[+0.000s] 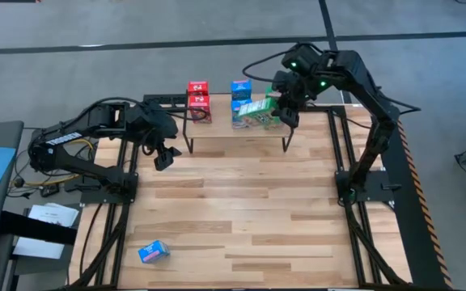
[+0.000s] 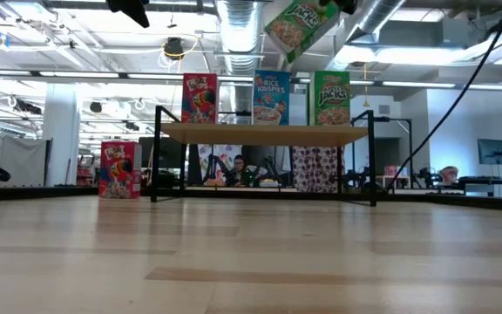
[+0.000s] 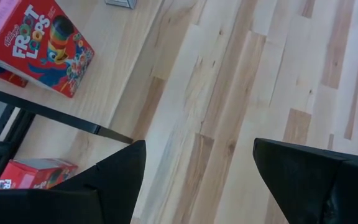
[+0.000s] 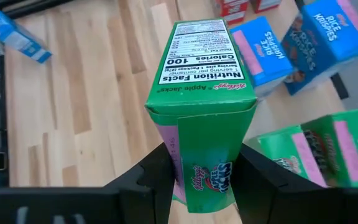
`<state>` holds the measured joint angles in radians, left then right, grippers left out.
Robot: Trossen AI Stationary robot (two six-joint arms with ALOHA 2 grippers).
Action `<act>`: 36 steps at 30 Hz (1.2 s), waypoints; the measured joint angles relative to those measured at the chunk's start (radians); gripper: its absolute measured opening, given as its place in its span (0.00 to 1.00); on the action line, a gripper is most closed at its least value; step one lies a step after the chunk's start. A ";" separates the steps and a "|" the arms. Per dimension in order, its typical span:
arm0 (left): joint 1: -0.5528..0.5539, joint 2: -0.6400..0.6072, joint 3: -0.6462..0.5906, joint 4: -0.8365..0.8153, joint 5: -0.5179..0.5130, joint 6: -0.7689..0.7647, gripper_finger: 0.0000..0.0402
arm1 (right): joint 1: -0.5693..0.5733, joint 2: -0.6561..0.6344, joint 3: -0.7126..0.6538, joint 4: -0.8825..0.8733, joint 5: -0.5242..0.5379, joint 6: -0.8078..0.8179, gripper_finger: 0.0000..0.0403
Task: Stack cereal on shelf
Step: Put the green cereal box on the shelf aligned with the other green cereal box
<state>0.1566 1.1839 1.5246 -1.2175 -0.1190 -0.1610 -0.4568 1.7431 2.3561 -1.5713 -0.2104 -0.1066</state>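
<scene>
The shelf point(image 1: 233, 139) stands at the table's far middle on black wire legs. Upright on it in the low view are a red box point(image 2: 200, 98), a blue box point(image 2: 271, 97) and a green box point(image 2: 331, 98). My right gripper point(image 1: 285, 108) is above the shelf's right end, shut on another green cereal box point(image 4: 201, 81). Another blue box is on the shelf, and a red box point(image 2: 118, 169) stands on the table just left of the shelf. One blue box point(image 1: 153, 252) lies at the near left. My left gripper point(image 1: 162, 155) hangs open and empty just left of the shelf. My right gripper pinches the green box between its two fingers point(image 4: 158, 177), one on each wide face, near one end flap point(image 4: 211, 168). The fingers slant down from the far right. The box is lifted clear above the shelf and sits tilted point(image 2: 299, 22), its long side reaching away from the gripper.
The shelf's near strip point(image 1: 217, 144) is bare board. The slatted tabletop point(image 1: 241, 218) is bare wood between the shelf and the near edge. Black frame rails point(image 1: 342, 162) run along both sides. People sit in the room behind the shelf point(image 2: 238, 170).
</scene>
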 joint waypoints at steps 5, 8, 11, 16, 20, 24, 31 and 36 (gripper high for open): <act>0.000 0.000 0.000 0.000 -0.001 0.022 0.71 | -0.013 -0.009 0.000 0.000 0.033 -0.023 0.40; 0.000 0.000 0.000 0.000 -0.001 0.021 0.71 | -0.007 -0.005 0.000 0.000 0.033 -0.026 0.40; 0.000 0.000 0.000 0.000 -0.001 0.020 0.71 | 0.010 -0.008 -0.009 0.001 0.033 -0.031 0.40; 0.000 0.000 0.000 0.003 -0.001 0.009 0.71 | 0.042 -0.005 -0.046 0.001 0.067 -0.039 0.40; 0.000 0.006 0.000 0.034 -0.016 0.009 0.71 | 0.065 -0.011 -0.097 0.001 0.123 -0.044 0.40; 0.002 0.020 0.000 0.101 -0.073 0.027 0.71 | 0.085 -0.025 -0.144 0.003 0.142 -0.042 0.40; 0.022 0.069 -0.007 0.303 -0.081 0.045 0.71 | 0.097 -0.071 -0.231 0.000 0.206 -0.051 0.40; 0.032 0.131 -0.010 0.448 -0.080 0.063 0.71 | 0.090 -0.122 -0.320 0.002 0.246 -0.061 0.40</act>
<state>0.1890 1.3151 1.5146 -0.7693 -0.1988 -0.0983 -0.3673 1.6209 2.0358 -1.5689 0.0361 -0.1674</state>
